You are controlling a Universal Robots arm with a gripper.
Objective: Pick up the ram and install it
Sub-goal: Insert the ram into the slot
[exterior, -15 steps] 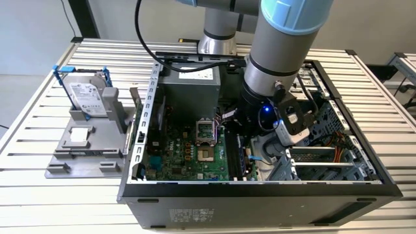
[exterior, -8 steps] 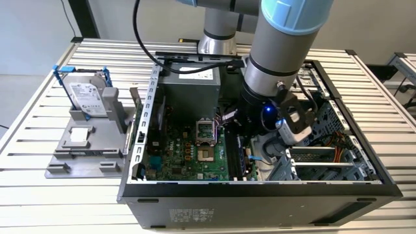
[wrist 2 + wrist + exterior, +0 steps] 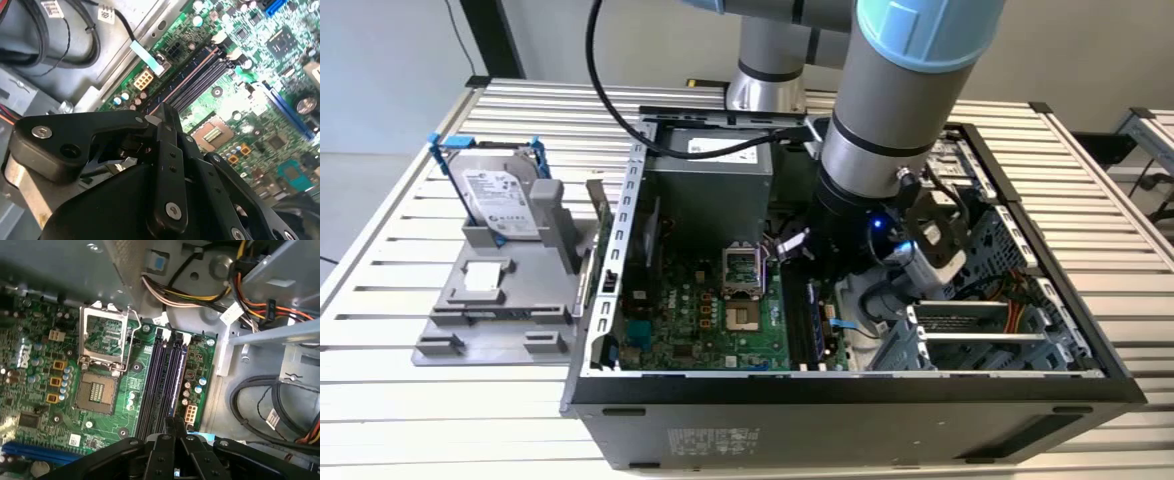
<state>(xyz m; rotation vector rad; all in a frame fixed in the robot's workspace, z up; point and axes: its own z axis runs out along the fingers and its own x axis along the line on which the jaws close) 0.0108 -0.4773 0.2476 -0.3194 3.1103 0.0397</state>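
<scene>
While arm (image 3: pixel 894 120) stands upright, fingers (image 3: pixel 175 427) overhang memory slots (image 3: pixel 162 385).

Slatted table (image 3: pixel 440 420): computer case (image 3: pixel 854 420), grey holder (image 3: pixel 494 300).

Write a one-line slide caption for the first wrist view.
Black claw poised over the motherboard's memory slots, beside the open processor socket.
</scene>
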